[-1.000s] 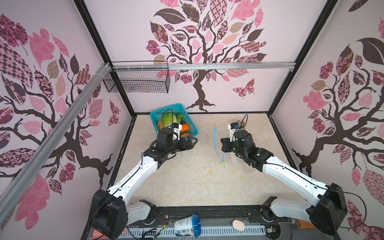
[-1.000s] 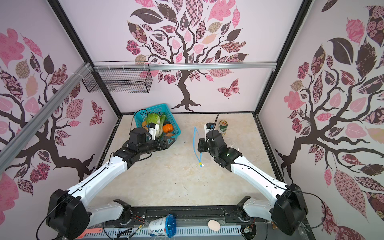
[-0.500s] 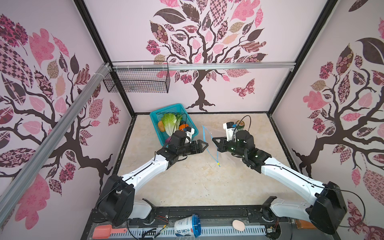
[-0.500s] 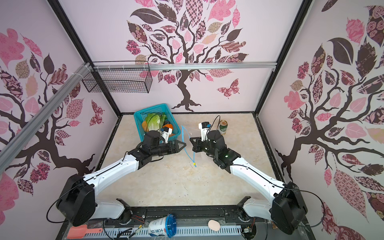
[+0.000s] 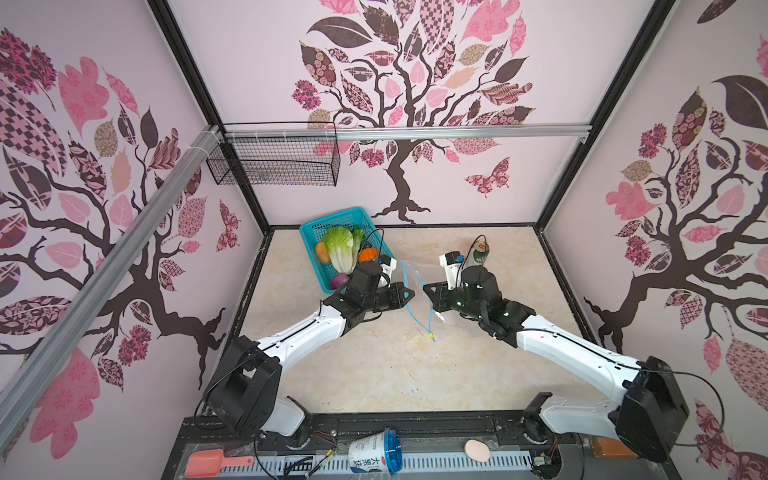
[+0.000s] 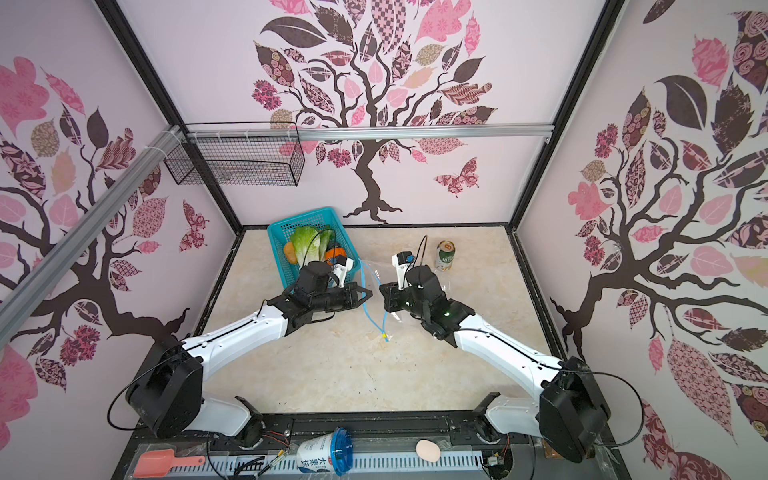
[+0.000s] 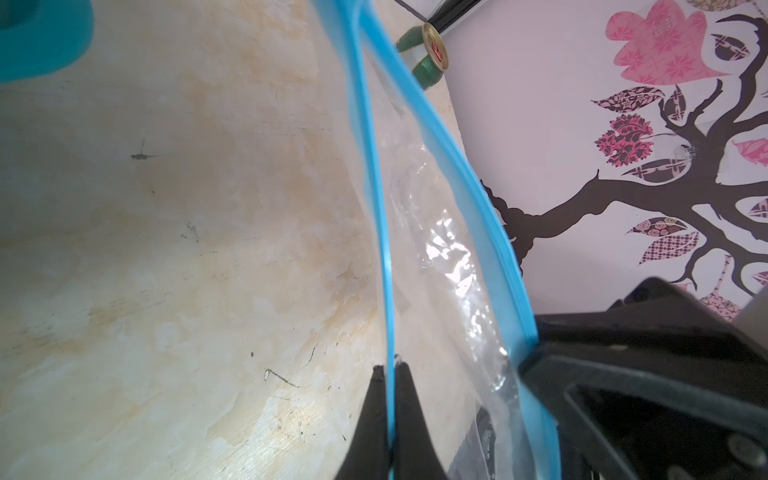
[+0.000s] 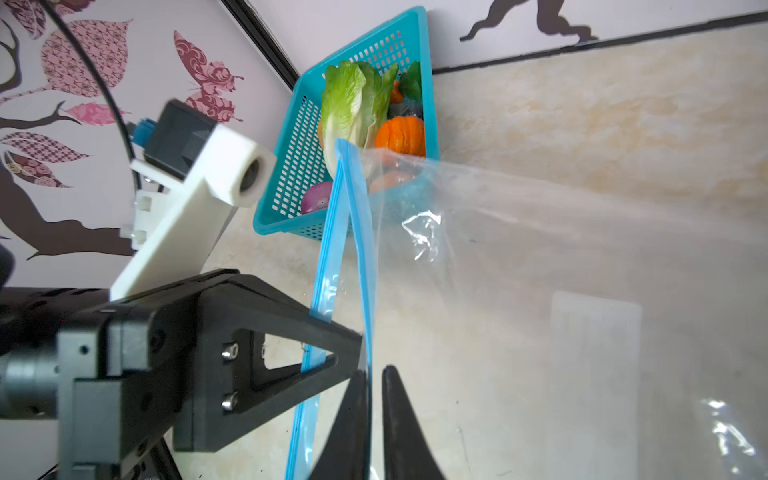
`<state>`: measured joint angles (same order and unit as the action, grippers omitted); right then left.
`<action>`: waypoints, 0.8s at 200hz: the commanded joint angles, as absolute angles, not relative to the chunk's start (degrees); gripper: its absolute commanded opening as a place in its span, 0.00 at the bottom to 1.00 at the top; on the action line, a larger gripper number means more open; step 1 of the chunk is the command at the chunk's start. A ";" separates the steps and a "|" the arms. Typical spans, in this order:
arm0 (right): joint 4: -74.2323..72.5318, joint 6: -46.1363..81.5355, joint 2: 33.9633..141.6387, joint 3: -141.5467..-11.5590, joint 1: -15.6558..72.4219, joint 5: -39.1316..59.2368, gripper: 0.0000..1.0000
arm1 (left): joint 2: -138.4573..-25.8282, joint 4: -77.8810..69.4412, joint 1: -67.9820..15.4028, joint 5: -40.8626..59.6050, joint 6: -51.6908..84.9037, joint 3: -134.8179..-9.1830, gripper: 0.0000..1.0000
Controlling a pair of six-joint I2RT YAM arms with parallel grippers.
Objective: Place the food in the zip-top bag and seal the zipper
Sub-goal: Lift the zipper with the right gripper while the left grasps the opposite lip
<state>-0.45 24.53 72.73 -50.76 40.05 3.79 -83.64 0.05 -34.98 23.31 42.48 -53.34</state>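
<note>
- The only writing that can be read is on a white cup (image 5: 368, 457) with a blue lid. It lies on its side on the front ledge and carries the blue characters 大果粒.
- A green-and-white can (image 5: 480, 254) stands upright toward the back of the bench (image 5: 374, 374), just behind the right arm's wrist. Its print is too small to read.
- The left arm rises from its base at the front left, and its white forearm slants inward toward the middle of the bench. Its wrist is about level and points across at the right arm.
- The left claw (image 7: 390, 374) is pressed together on one lip of the zipper (image 7: 383, 249), with the blue strip pinched between its black tips.
- The right arm mirrors it from the front right, with the forearm slanting inward and the wrist aimed back at the left arm. The two claws are almost tip to tip.
- The right claw (image 8: 374, 374) has its tips a little apart. The zipper's other lip runs into that gap and lies against one tip; whether it is gripped cannot be told.
- The zip-top bag (image 8: 519, 257) hangs between the two claws above the middle of the bench. Its mouth is parted into a narrow slit, and the clear film trails toward the right arm.
- The yellow slider (image 5: 432, 334) sits at the zipper's low, near end, close to the bench.
- The food lies outside the bag in the teal basket (image 5: 309, 237) at the back left, just behind the left wrist. In it are the napa cabbage (image 5: 340, 253), the pumpkin (image 5: 368, 254) and the onion (image 5: 340, 281).
</note>
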 commanded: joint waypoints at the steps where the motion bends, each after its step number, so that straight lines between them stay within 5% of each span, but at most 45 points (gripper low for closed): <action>1: 5.43 20.84 75.09 -55.16 41.61 -2.36 0.39 | -82.94 0.62 -35.33 22.52 42.45 -55.65 0.00; 26: 8.23 19.29 77.48 -57.65 42.27 -4.75 0.57 | -81.94 0.86 -35.55 21.78 42.45 -55.22 0.00; 79: 13.63 13.17 82.01 -62.67 48.23 -12.58 0.66 | -79.48 1.69 -35.75 18.83 41.67 -54.33 0.00; 160: 19.72 12.91 88.62 -66.36 49.22 -20.85 0.63 | -76.43 2.19 -35.69 16.90 40.98 -52.80 0.00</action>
<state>14.52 13.65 85.08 -63.59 48.69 -16.25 -78.85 4.29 -35.31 16.73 41.98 -53.30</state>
